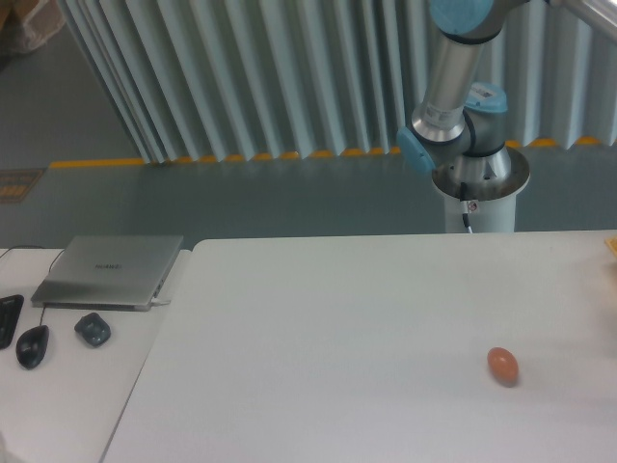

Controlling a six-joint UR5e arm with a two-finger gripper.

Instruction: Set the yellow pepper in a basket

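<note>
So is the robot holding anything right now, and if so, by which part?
That cannot be told: the gripper is out of the picture. Only the arm's grey and blue base joints show. The orange-brown egg-shaped object lies free on the white table.

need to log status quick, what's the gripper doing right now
gripper: not in view. Only the arm's base and lower joints show behind the table; the state cannot be told.

Even, cool light — soft focus throughout, faint shadows, mild glare on the table (337, 318).

White table (337, 318), orange-brown egg-shaped object (502, 366), closed laptop (111, 270), robot arm base (479, 183)
</note>
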